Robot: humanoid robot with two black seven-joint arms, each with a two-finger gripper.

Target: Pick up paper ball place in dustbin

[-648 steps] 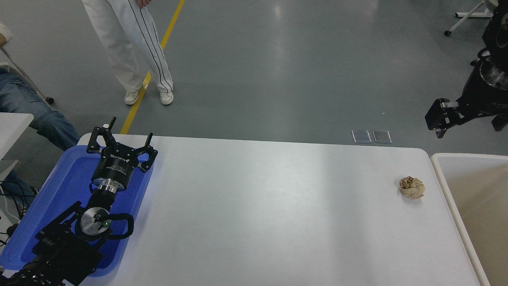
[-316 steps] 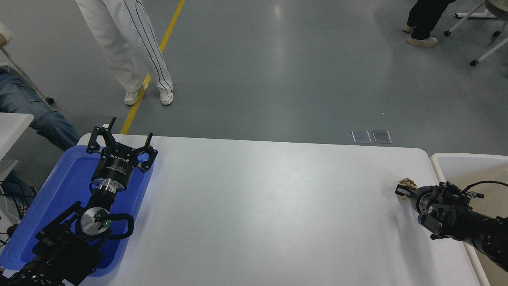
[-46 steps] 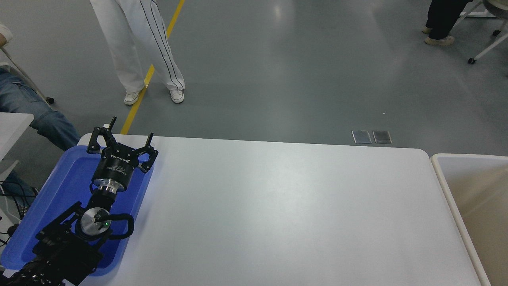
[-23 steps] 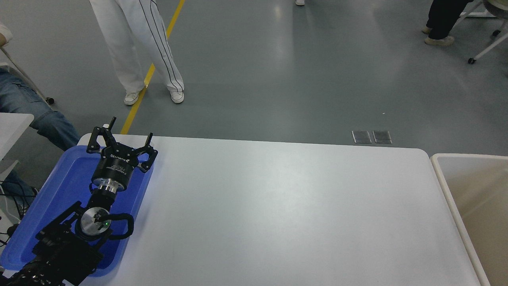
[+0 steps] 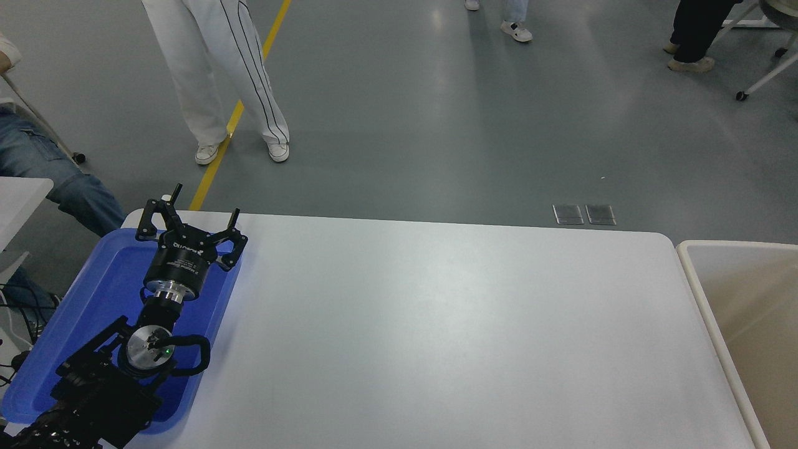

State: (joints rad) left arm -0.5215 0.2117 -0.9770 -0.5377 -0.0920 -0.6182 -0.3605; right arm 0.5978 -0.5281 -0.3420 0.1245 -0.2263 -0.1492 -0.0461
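The paper ball is out of view: nothing lies on the white table (image 5: 436, 324). The cream-white dustbin (image 5: 717, 337) stands against the table's right end, only its left rim and part of its beige inside showing. My left gripper (image 5: 202, 209) is parked over the blue tray at the lower left, its fingers spread open and holding nothing. No part of the right arm or its gripper shows.
A shallow blue tray (image 5: 106, 280) lies on the table's left end under my left arm. A person in white trousers (image 5: 218, 81) stands beyond the far left corner, another in jeans (image 5: 50, 168) sits at the left edge. More feet show at the top.
The table, bin and left arm are the same as a second ago. A further person's feet have come into view at the top of the picture.
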